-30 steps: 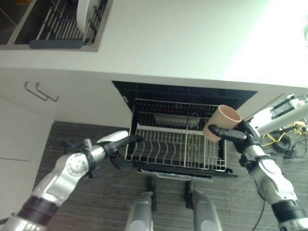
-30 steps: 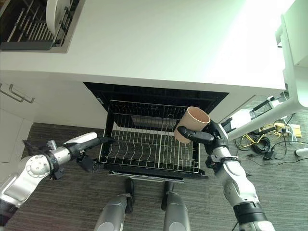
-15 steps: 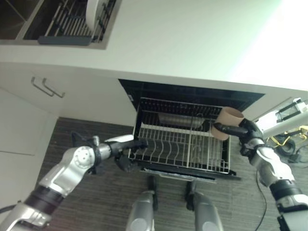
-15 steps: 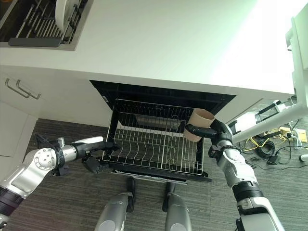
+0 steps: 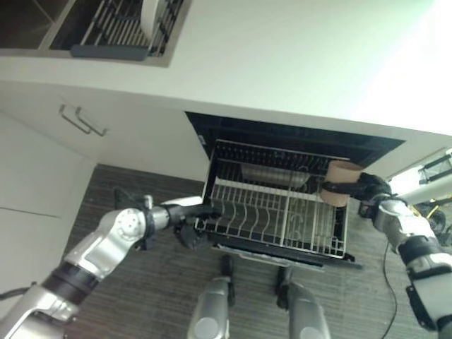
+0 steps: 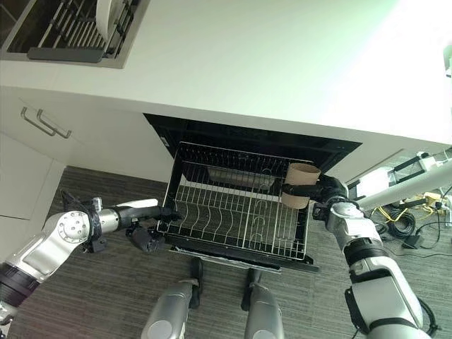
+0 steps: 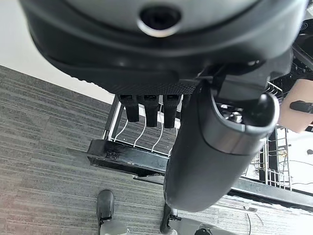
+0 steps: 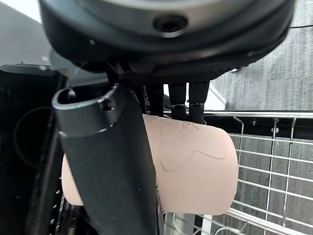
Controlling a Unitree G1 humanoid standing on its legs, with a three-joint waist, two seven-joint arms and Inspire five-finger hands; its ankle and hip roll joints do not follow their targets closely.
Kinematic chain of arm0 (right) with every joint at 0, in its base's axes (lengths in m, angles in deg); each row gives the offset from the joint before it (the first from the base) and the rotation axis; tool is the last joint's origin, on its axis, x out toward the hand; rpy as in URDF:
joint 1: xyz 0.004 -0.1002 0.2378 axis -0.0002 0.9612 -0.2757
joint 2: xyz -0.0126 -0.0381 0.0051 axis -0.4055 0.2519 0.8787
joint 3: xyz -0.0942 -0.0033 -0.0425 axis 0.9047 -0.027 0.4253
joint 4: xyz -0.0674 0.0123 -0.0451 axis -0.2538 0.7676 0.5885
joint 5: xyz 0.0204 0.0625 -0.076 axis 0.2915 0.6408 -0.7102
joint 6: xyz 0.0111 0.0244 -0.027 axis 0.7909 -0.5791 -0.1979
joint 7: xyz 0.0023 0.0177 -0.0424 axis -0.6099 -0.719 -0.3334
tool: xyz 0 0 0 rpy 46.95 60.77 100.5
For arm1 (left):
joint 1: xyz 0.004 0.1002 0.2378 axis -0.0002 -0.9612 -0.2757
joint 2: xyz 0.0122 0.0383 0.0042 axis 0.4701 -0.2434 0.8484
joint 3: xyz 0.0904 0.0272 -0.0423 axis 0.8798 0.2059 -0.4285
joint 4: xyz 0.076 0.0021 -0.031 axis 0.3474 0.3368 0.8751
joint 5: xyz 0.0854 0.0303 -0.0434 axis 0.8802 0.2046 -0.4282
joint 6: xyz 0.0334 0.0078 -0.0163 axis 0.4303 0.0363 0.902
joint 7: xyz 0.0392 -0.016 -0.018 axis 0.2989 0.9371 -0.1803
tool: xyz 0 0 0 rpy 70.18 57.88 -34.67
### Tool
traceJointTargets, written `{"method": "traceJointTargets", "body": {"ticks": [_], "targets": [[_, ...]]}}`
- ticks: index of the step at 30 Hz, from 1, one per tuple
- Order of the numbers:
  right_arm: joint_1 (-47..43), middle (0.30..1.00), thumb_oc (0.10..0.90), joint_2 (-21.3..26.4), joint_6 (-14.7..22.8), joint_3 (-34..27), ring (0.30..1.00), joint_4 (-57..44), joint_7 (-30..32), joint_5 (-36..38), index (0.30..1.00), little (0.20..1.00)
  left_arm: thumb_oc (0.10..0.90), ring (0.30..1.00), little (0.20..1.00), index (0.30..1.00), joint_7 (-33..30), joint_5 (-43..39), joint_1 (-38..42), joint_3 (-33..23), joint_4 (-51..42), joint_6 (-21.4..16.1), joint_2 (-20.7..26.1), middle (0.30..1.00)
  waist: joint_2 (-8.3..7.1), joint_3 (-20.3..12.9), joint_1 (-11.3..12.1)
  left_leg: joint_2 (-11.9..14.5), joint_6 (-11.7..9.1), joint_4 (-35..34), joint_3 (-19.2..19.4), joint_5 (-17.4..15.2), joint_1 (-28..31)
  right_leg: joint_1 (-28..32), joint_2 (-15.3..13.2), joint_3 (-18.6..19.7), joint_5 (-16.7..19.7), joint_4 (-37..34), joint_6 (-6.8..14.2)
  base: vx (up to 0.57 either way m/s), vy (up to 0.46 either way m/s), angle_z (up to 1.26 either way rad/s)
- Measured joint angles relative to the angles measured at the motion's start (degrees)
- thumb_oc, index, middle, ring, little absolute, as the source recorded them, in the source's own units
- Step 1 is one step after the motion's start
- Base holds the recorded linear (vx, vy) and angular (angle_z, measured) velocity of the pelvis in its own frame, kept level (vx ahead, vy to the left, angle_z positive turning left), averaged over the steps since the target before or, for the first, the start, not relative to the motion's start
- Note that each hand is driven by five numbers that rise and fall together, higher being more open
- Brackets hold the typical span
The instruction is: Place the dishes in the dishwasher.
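We see no legible writing. Right hand [image 6: 330, 191] fingers grip tan cup [image 6: 300, 186] over pulled-out dishwasher rack [image 6: 233, 215]. Left hand [image 6: 150, 214] fingers straight, touching rack's edge.

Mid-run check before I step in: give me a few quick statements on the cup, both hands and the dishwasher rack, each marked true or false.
1. The right hand is curled round the tan cup. True.
2. The cup stands upright on the counter. False: it is held at the right side of the dishwasher rack, above its wires.
3. The left hand is at the rack's left front corner. True.
4. The rack is pushed fully inside the dishwasher. False: it is pulled out over the floor.
5. The left hand holds a plate. False: it holds no dish; a white plate sits in the drying rack on the counter.
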Motion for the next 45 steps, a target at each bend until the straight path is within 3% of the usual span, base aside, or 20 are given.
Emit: {"method": "traceJointTargets", "body": {"ticks": [6, 8, 16, 18, 27, 31, 35, 45], "targets": [[-2.1, 0.3, 0.4, -0.1, -1.0, 0.4, 0.3, 3.3, -1.6, -0.5, 0.3, 0.3, 0.8, 0.9, 0.9, 0.9, -0.2, -0.2, 0.4, 0.3, 0.0, -0.1, 0.0, 0.9, 0.2, 0.1, 0.2, -0.1, 0.0, -0.2, -0.1, 0.0, -0.2, -0.1, -0.1, -0.3, -0.1, -0.2, 0.1, -0.01, 0.014, 0.01], [-2.6, 0.9, 0.8, -0.1, -1.1, 0.4, 0.9, 4.1, -2.4, -1.7, 0.9, 0.9, 0.8, 0.9, 0.9, 0.9, -0.4, -0.2, 0.6, 0.5, 0.0, -0.1, 0.0, 0.9, 0.23, 0.1, 0.1, -0.1, 0.0, -0.2, -0.2, 0.0, -0.3, -0.1, -0.2, -0.5, -0.1, -0.2, 0.1, -0.02, 0.023, 0.04], [-4.7, 0.9, 0.8, -0.2, -2.5, 1.1, 0.9, 5.4, -3.4, -1.8, 0.9, 0.9, 0.8, 0.9, 0.9, 0.9, -1.0, -0.2, 2.4, 2.3, 0.0, 0.1, 0.0, 0.9, 0.46, 0.2, 0.2, -0.3, 0.1, -0.1, -0.3, 0.1, -0.7, -0.3, -0.4, -0.6, -0.1, -0.1, 0.2, 0.0, 0.0, 0.0], [-4.7, 0.9, 0.8, -0.2, -4.4, 1.1, 0.9, 4.1, -3.2, -1.6, 0.9, 0.9, 0.8, 0.9, 0.9, 0.9, -1.7, -0.3, 2.3, 2.4, 0.0, 0.1, 0.2, 0.9, 0.46, 0.2, 0.1, -0.3, 0.1, -0.1, -0.3, 0.1, -0.7, -0.4, -0.4, -0.6, -0.1, -0.1, 0.2, -0.01, 0.016, 0.0], [-2.1, 0.9, 0.8, 0.3, -9.3, 1.0, 0.9, -6.2, 3.0, -0.9, 0.9, 0.9, 0.8, 0.9, 0.9, 0.9, -3.3, -2.3, 0.5, 1.5, -0.5, 0.5, 1.7, 0.9, 0.43, 0.2, -0.6, -0.3, 0.2, -0.1, 0.3, 0.0, -0.6, -0.9, -0.1, 0.2, -0.1, 0.2, 0.2, 0.0, 0.014, -0.04], [2.0, 0.9, 0.8, 0.6, -11.4, -0.5, 0.9, -13.2, 4.1, -0.9, 0.9, 0.9, 0.8, 0.9, 0.9, 0.9, -4.0, -2.3, -2.4, -1.3, -1.2, 1.9, 1.7, 0.9, 0.32, 0.2, -1.7, -0.3, 0.4, -0.1, 1.0, -0.2, -0.4, -1.0, 0.0, 0.7, 0.0, 0.2, 0.3, 0.0, 0.014, -0.05], [12.9, 0.9, 0.8, 1.4, -13.9, -7.1, 0.9, -27.2, 5.0, -1.1, 0.9, 0.9, 0.8, 0.9, 0.9, 0.9, -4.4, -2.2, -7.5, -8.5, -3.5, 3.9, 1.8, 0.9, -1.09, 1.1, -2.8, -0.2, 0.5, -0.1, 1.6, -0.3, 0.2, -0.9, 0.1, 1.5, 0.1, 0.2, 0.4, -0.01, 0.005, -0.09], [26.2, 0.9, 0.8, 3.3, -19.6, -15.3, 0.9, -36.9, 8.3, -5.2, 0.9, 0.9, 0.8, 0.9, 0.9, 0.9, -7.2, -2.3, -14.9, -16.9, -4.9, 4.9, 2.4, 0.9, -1.93, 1.5, -5.8, 0.7, 0.3, 0.1, 3.5, -1.2, 2.2, 0.5, 1.0, 3.4, 0.6, -0.4, 0.4, 0.02, -0.003, -0.11]]}}
